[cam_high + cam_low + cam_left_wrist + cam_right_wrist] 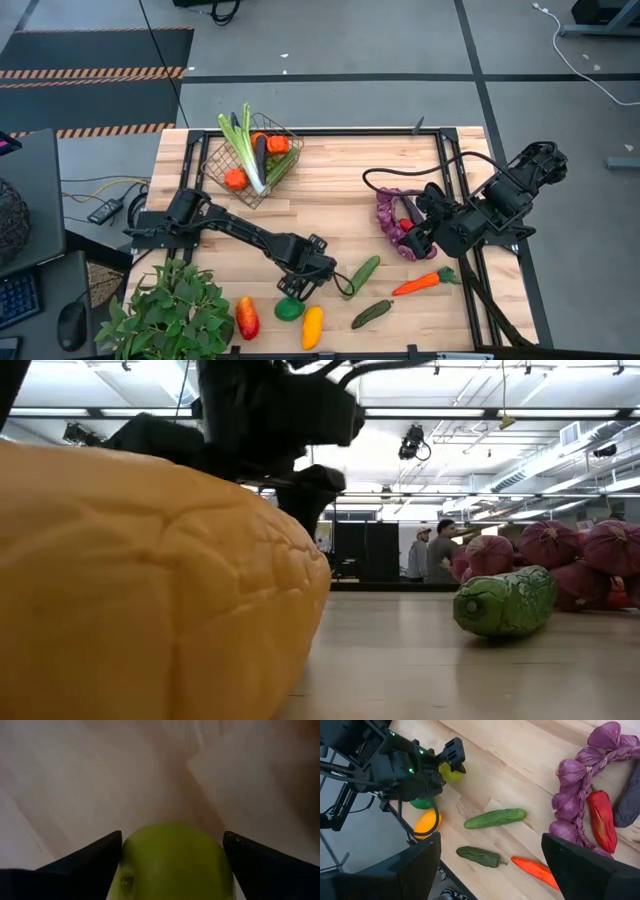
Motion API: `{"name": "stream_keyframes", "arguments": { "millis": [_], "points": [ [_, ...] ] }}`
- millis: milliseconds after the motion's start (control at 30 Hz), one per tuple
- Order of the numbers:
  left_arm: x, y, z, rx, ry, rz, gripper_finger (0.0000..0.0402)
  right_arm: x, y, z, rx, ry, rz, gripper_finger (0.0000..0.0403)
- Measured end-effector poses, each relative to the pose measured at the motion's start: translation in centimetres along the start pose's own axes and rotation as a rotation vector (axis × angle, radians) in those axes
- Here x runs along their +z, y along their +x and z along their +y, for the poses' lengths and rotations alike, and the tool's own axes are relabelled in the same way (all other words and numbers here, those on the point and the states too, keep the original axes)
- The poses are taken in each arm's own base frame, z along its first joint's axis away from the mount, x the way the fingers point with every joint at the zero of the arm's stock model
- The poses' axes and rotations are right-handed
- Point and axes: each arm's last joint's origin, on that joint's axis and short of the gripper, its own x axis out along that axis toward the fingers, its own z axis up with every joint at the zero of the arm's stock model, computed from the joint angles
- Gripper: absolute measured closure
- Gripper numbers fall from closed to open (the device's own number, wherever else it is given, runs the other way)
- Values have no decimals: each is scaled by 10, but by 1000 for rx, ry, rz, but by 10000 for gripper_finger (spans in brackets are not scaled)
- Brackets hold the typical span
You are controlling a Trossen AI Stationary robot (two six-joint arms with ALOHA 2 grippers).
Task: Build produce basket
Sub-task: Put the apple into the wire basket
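The left gripper is down on the table just beside the low end of the long cucumber, its fingers still wide open but closing around a yellow-green fruit. The fruit fills the gap from one finger to the other.

The cucumber lies aslant, one end by that gripper and the other pointing toward the right arm. Crowded on the gripper's side of it are a green piece, a yellow piece and a red-orange piece, with a leafy plant farther off at the table's corner. A shorter, darker cucumber lies near the long one and roughly parallel to it. A carrot lies beyond the long cucumber's upper end, its tip pointing back toward it.

The right gripper hangs past the cucumber on the right arm's side, released and holding nothing, beside a braid of purple bulbs and a red pepper.

The basket stands well apart from the cucumber, at the far edge of the table, turned cornerwise to that edge. It holds celery, whose long stalks poke out over the rim toward the far edge, plus orange, dark and green pieces.

A person stands in the room behind.
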Motion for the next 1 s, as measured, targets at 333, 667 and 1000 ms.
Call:
{"name": "stream_keyframes", "arguments": {
  "millis": [333,667,1000],
  "points": [
    [-19,0,14,-6,-30,145,118,1,0,0,-4,-9,-23,55],
    [-53,-16,38,53,-64,402,117,2,0,-1,-9,-22,-67,55],
    [-86,-84,84,208,-277,312,115,3,0,-1,-11,-30,-110,55]
  ]
}}
